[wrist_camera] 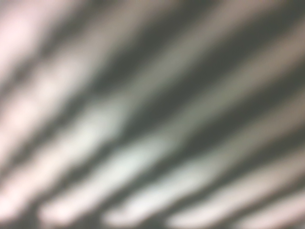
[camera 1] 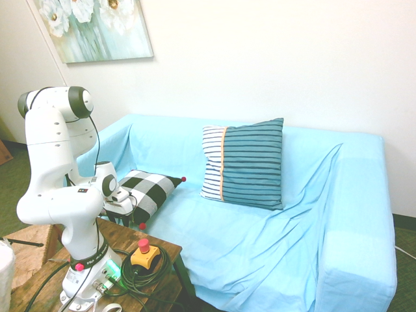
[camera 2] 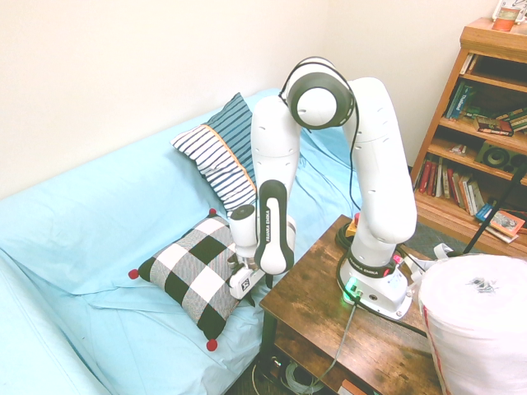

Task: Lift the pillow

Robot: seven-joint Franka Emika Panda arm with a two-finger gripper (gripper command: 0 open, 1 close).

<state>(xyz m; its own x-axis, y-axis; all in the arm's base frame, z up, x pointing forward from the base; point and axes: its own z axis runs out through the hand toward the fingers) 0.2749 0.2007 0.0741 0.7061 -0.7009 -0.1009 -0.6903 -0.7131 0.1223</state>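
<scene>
The checked pillow [camera 2: 193,271] is lying on the blue-covered sofa [camera 1: 195,234], the jaws [camera 2: 254,295] at its edge; whether they grip cannot be told.

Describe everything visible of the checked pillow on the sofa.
The small square black-and-white buffalo-check fabric pillow has red pom-poms at its corners and looks softly stuffed. Its face shows solid dark, white and finely striped squares. It lies tilted on the light-blue draped sofa, near the end beside the brown wooden table. The white robot's tool is at its table-side edge; whether it grips cannot be told.
</scene>
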